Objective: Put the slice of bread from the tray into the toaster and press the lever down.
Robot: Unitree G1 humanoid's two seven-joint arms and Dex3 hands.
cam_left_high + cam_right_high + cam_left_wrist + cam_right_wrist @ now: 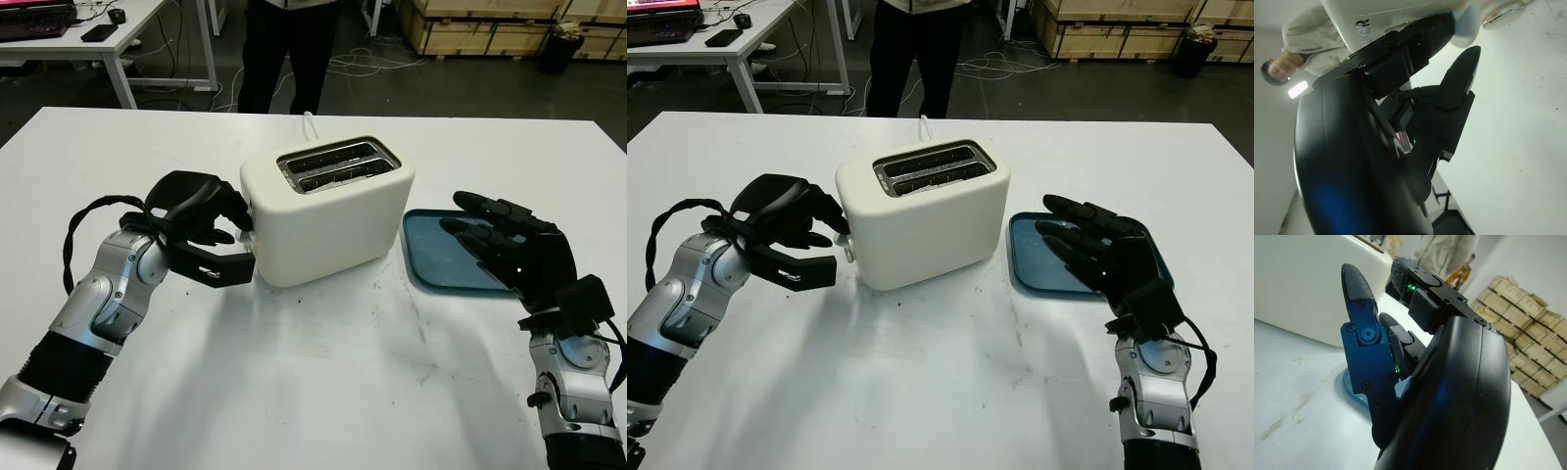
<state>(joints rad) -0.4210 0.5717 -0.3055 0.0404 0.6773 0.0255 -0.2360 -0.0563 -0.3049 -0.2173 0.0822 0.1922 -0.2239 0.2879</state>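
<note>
The white two-slot toaster (328, 211) stands mid-table, and its slots (338, 164) look dark, so I cannot tell what is inside. My left hand (238, 238) is at the toaster's left end. Its upper fingers (1415, 44) curl over the white lever knob (1466, 24), with the thumb (1457, 83) stretched out below it. The blue tray (431, 257) lies to the right of the toaster. My right hand (468, 217) hangs open over the tray's near right part, holding nothing.
A person in dark trousers (289, 49) stands just beyond the table's far edge. The toaster's white cord (312, 122) runs off the back. Another table (118, 39) stands far left, and wooden crates (490, 24) are stacked far right.
</note>
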